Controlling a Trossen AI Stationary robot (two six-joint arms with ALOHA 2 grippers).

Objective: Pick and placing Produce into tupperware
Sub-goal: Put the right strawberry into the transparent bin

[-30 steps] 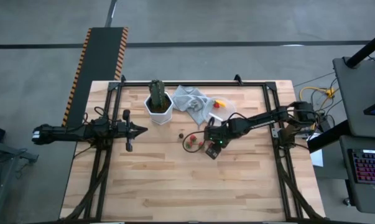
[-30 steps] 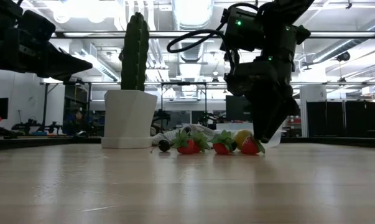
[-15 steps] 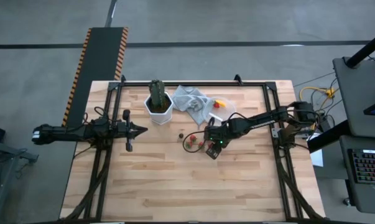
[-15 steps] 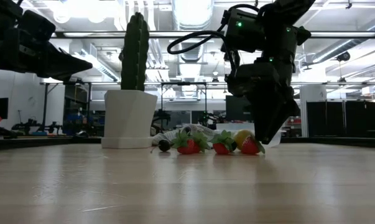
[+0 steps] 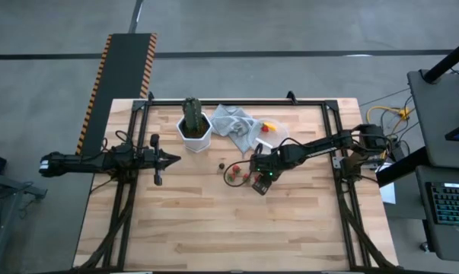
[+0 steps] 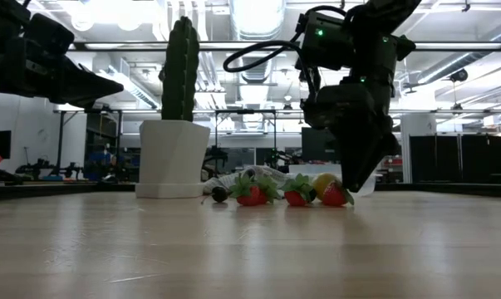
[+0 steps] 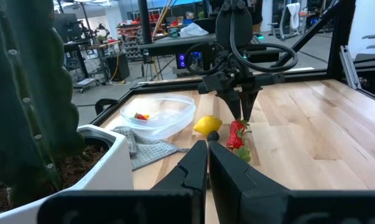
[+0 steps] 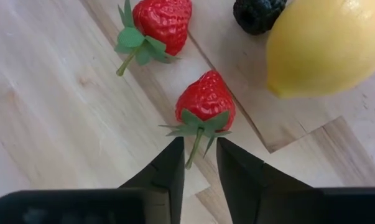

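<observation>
A robotics lab: equipment racks point(image 7: 175, 53) (cabled), workbenches point(image 6: 34, 170), ceiling ducts point(image 6: 125, 79).

Four red strawberries point(image 8: 205, 99) with green leafy caps lie on a pale wooden table point(image 8: 56, 124), beside a yellow lemon point(image 8: 327, 46) and a black berry point(image 8: 259, 14). A green cactus point(image 6: 179, 71) stands in a white pot point(image 6: 173, 158); the cloth point(image 5: 233, 122) is light grey.
</observation>
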